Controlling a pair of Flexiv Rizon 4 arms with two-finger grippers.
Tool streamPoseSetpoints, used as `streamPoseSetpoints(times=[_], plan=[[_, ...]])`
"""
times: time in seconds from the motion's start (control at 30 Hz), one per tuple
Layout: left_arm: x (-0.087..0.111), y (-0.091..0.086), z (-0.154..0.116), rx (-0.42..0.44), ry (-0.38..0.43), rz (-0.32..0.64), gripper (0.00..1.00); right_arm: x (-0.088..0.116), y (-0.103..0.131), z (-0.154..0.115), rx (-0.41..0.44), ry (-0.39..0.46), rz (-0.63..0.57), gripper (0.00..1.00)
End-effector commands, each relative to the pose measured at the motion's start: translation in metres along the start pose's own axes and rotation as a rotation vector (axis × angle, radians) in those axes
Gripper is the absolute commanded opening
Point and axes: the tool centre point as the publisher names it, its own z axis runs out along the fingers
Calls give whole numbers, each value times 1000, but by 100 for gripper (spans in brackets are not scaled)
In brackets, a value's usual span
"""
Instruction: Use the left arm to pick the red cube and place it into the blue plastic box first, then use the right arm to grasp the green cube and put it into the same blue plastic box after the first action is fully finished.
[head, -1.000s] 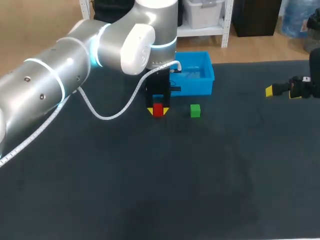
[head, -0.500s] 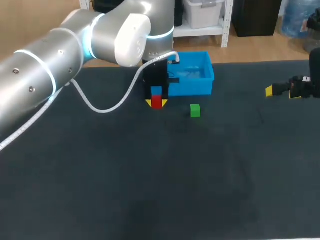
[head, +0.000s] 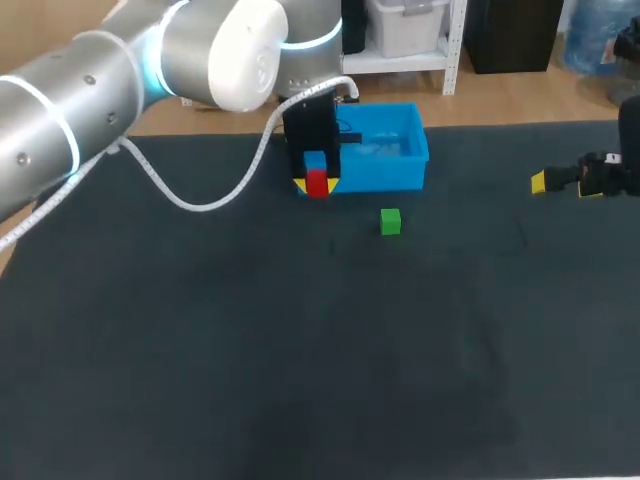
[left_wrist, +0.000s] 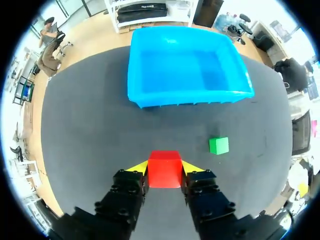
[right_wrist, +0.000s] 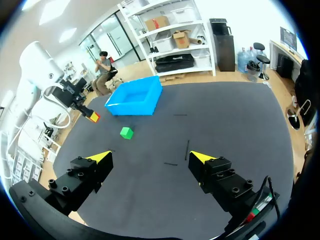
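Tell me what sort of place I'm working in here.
Likely a robotics lab test bench: a dark-covered table, toy props like the red cube in the left gripper and the green cube, and a blue plastic box as the target.

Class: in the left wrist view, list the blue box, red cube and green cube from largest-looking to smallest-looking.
1. blue box
2. red cube, though it is nearer the camera, so it may truly match the green one
3. green cube
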Motion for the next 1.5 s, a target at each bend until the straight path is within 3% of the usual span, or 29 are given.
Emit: streamPoseSetpoints(times=[0.03,0.53,0.93,1.5], plan=[[10,6,-10,20,-38,4,0,0,0,-1,3,0,0,100],[1,14,-36,60,-103,21,0,0,0,-1,3,0,0,100],[-16,9,-56,91,-159,46,0,0,0,-1,3,0,0,100],[-73,4,-71,75,-233,74,0,0,0,-1,3,0,0,100]])
